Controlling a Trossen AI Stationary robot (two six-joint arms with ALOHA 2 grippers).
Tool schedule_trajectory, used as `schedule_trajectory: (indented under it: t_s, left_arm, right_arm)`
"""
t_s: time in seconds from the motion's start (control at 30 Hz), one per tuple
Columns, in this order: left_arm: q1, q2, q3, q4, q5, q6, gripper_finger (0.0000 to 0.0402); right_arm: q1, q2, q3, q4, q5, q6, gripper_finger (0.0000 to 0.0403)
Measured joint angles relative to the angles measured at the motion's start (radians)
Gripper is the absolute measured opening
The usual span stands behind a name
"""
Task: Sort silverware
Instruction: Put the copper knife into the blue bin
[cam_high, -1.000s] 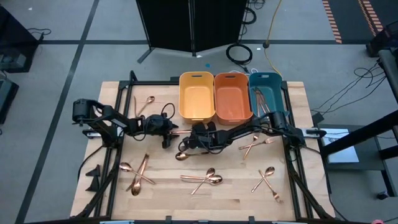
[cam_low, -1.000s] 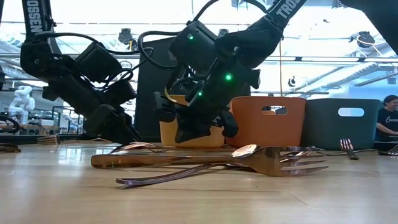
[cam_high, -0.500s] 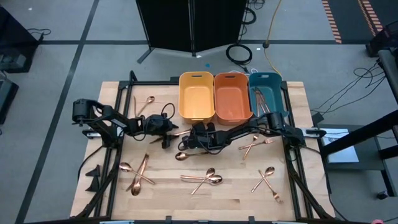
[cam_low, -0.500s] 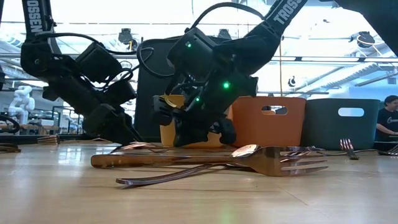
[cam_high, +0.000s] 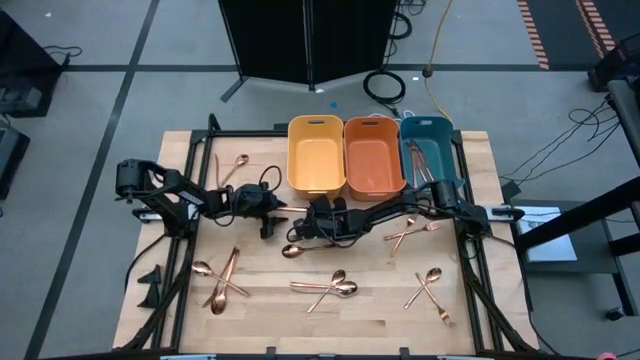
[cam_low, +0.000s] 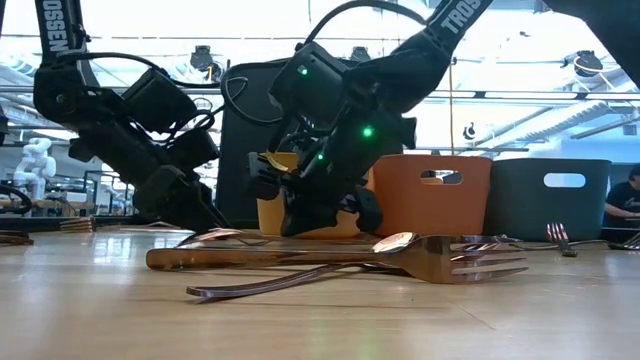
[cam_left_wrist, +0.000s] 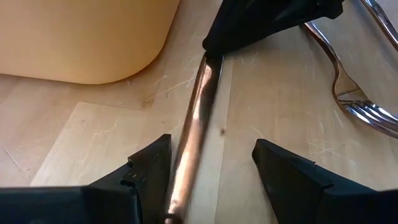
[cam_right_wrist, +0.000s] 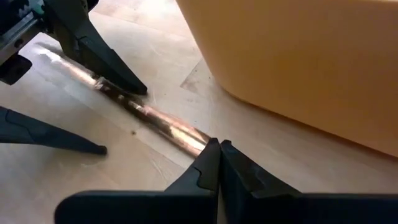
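Knife (cam_left_wrist: 194, 118) between both grippers' fingers

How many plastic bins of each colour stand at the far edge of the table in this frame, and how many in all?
Yellow rectangular plastic bin: 1
Orange rectangular plastic bin: 1
Teal rectangular plastic bin: 1
Total: 3 bins, side by side in one row. Only the teal one visibly holds copper-coloured cutlery.
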Motion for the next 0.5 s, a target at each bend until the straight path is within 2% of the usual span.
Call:
schedule_trajectory:
  t_s: [0.33, 0.5]
  left_arm:
    - [0.0, 0.0, 0.0, -0.001, 0.0, -0.022, 0.023]
    - [0.0, 0.0, 0.0, 0.002, 0.001, -0.026, 0.023]
  right_arm:
    - [0.003, 0.0, -0.003, -0.025, 0.01, -0.012, 0.0]
    - [0.019, -0.029, -0.007, -0.022, 0.068, -0.052, 0.0]
